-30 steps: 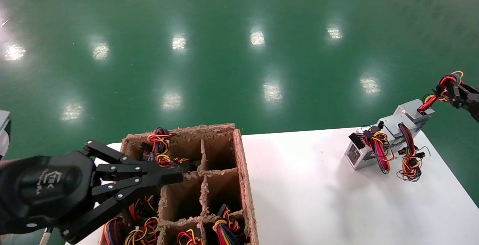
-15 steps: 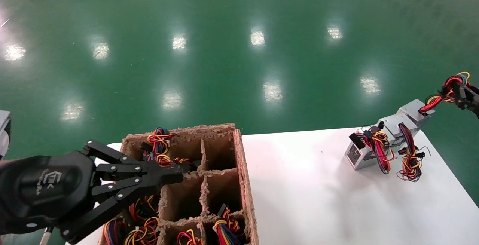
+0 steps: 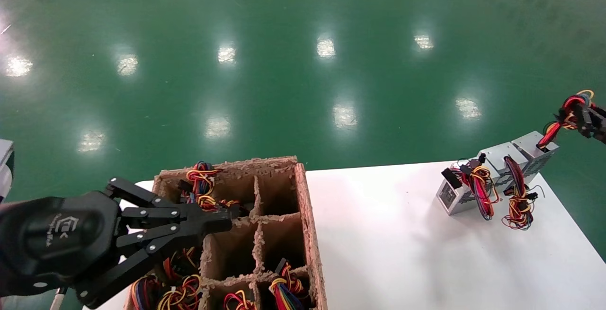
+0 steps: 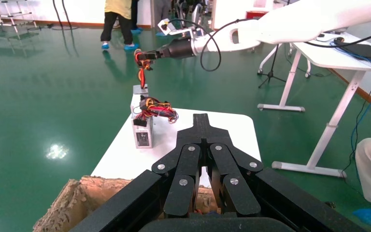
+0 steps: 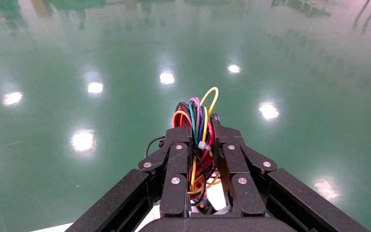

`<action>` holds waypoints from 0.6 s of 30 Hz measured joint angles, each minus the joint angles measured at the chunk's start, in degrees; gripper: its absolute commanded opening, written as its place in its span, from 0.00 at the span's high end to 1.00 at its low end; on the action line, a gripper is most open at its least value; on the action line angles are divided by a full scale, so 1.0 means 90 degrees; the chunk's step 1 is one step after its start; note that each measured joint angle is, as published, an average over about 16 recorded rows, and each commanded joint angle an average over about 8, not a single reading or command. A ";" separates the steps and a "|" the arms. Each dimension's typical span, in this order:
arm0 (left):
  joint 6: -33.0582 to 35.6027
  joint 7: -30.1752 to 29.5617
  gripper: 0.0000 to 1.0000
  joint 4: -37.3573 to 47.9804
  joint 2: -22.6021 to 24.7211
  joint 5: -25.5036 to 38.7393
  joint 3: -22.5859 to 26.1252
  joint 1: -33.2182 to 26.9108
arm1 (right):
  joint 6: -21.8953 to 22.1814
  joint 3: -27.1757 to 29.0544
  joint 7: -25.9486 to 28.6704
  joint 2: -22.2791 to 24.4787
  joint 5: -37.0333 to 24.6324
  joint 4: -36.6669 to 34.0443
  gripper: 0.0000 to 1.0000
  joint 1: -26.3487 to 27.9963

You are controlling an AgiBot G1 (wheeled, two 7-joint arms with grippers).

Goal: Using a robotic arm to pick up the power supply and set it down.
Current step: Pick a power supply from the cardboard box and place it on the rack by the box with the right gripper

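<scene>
- Beyond the far right corner of the white table (image 3: 402, 234), the right gripper (image 3: 584, 119) is clamped on the wire bundle (image 5: 198, 140) of the power supply (image 3: 535, 149); in the right wrist view the red, yellow, green and purple wires loop up between its fingers (image 5: 176, 164), which press in on them from both sides.
- That power supply — a silver-grey box with a perforated side — sits at the far right edge of the table, its red and yellow leads running up and to the right into the gripper. Whether its base rests fully on the table I cannot tell.
- Just left of it, touching or nearly so, is a second power supply (image 3: 504, 156), and nearer and further left a third power supply (image 3: 454, 196), with coloured wires draped over their sides.
- On the near left, the left gripper (image 3: 222, 220) hangs above a cardboard divider box (image 3: 307, 215), its fingers (image 4: 203, 130) brought together with nothing between them.
- Several cells of that box hold wire bundles (image 3: 203, 182); the middle cells show bare cardboard.
- From the left wrist view, the white right arm (image 4: 290, 24) reaches in over the far end of the table — the wires hang from its gripper down to the box below.
- A glossy green floor (image 3: 284, 64) lies all around.
</scene>
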 measured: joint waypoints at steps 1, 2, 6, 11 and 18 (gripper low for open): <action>0.0000 0.0000 1.00 0.0000 0.0000 0.0000 0.0000 0.0000 | -0.0007 -0.0002 0.0000 -0.0010 -0.0002 -0.0002 1.00 0.0001; 0.0000 0.0000 1.00 0.0000 0.0000 0.0000 0.0000 0.0000 | -0.0012 -0.0003 0.0001 -0.0020 -0.0003 -0.0002 1.00 -0.0001; 0.0000 0.0000 1.00 0.0000 0.0000 0.0000 0.0000 0.0000 | -0.0015 -0.0004 0.0005 -0.0064 0.0000 0.0033 1.00 -0.0024; 0.0000 0.0000 1.00 0.0000 0.0000 0.0000 0.0000 0.0000 | 0.0015 0.0005 0.0046 -0.0108 0.0019 0.0140 1.00 -0.0098; 0.0000 0.0000 1.00 0.0000 0.0000 0.0000 0.0000 0.0000 | 0.0095 0.0006 0.0209 -0.0137 0.0038 0.0385 1.00 -0.0257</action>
